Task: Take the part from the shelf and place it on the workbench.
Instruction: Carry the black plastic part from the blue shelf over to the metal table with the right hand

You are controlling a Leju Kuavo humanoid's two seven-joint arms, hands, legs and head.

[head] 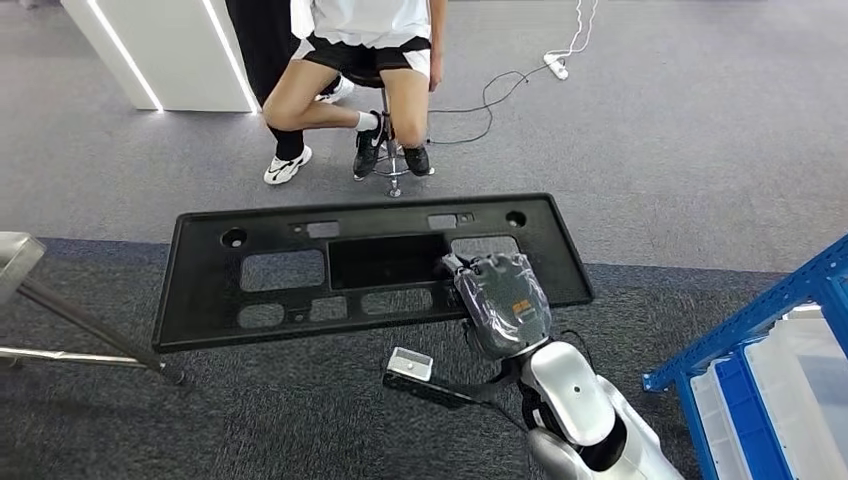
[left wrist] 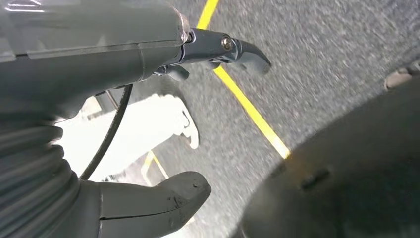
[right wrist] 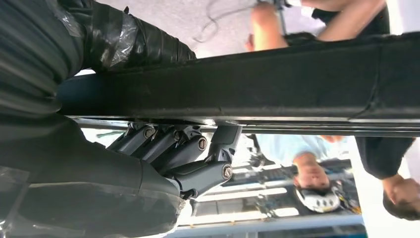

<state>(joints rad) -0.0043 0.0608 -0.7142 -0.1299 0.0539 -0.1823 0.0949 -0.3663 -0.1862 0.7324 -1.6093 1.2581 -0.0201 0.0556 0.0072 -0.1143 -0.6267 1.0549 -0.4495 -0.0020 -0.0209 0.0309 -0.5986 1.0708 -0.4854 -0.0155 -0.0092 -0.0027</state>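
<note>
Part [head: 300,300], a long black panel, hangs level above the carpet with its long axis crosswise, right hand [head: 503,303] clamped near its right end, left hand [left wrist: 124,64] looks empty, probably hanging low.

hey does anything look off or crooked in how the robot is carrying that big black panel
Yes. The long black plastic panel with cut-outs is gripped by the right hand alone, near its right end, so most of it juts out unsupported and tilts slightly. The left hand holds nothing.

A seated person's trainers [head: 287,167] and a white power strip [head: 556,67] rest on grey carpeted floor [head: 680,140].
</note>
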